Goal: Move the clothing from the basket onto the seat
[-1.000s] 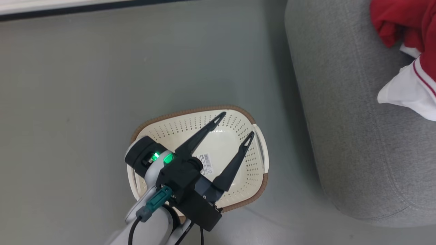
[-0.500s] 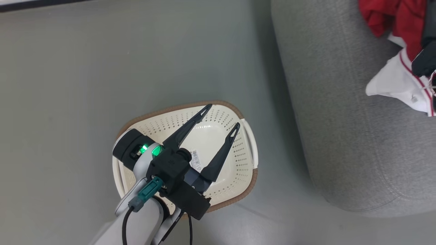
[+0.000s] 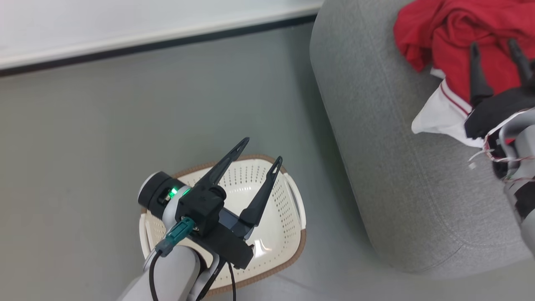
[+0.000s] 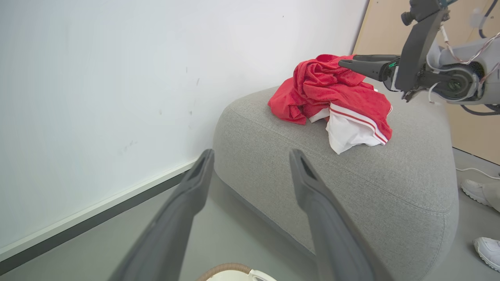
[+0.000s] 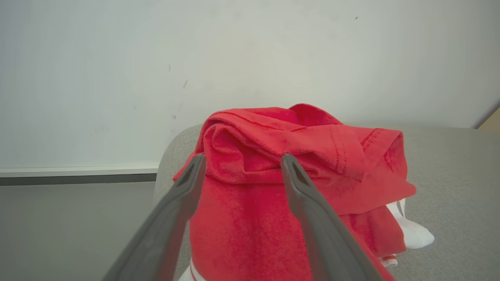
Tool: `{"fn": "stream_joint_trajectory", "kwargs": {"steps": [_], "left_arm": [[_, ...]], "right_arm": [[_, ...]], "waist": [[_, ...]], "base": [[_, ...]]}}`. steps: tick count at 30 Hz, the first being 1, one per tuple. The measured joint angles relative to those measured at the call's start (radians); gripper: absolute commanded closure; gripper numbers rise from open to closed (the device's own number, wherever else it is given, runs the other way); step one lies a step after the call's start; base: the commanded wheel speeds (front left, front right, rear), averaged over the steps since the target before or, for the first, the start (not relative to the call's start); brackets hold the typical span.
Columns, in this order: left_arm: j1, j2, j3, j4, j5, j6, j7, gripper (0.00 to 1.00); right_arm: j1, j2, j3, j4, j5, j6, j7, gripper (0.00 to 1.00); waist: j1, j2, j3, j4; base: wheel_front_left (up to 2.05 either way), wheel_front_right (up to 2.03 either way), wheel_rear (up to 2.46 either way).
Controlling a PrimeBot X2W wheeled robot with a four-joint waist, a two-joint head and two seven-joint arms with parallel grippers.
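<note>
Now that right gripper (image 3: 492,42) stands spread and empty at 2 o'clock, clothing (image 3: 439,29) lies released on seat (image 3: 376,146); left gripper (image 3: 263,149) stays wide, empty, over basket (image 3: 289,217).

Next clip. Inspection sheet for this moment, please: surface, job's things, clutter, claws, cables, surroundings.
Surface: smooth grey floor; the basket stands on it, apart from the seat.
Job's things: clothing heaped on the seat; no clothing seen in the basket, part of its inside hidden by the left claw.
Clutter: nothing seen.
Claws: left claw open above the basket; right claw open, fingers at the clothing, contact unclear.
Cables: black cable on the left forearm; thin wires at the right wrist; white cable on the floor past the seat.
Surroundings: white wall with dark skirting; a person's white shoes beside the seat.
</note>
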Motion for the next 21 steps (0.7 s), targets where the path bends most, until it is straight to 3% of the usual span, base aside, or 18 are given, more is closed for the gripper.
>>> {"fn": "stream_joint_trajectory", "kwargs": {"steps": [9, 21], "left_arm": [[0.049, -0.016, 0.046, 0.071, -0.052, 0.028, -0.024, 0.00], [0.171, 0.000, 0.134, 0.145, -0.107, 0.082, -0.045, 0.00]], "right_arm": [[0.107, 0.057, 0.006, -0.081, 0.001, 0.016, -0.003, 0.00], [0.342, 0.118, 0.014, -0.206, 0.007, 0.005, -0.004, 0.00]], "waist": [[-0.0001, 0.0000, -0.113, 0.021], [-0.0001, -0.0001, -0.263, 0.090]], "base": [[0.00, 0.00, 0.00], [0.00, 0.00, 0.00]]}}
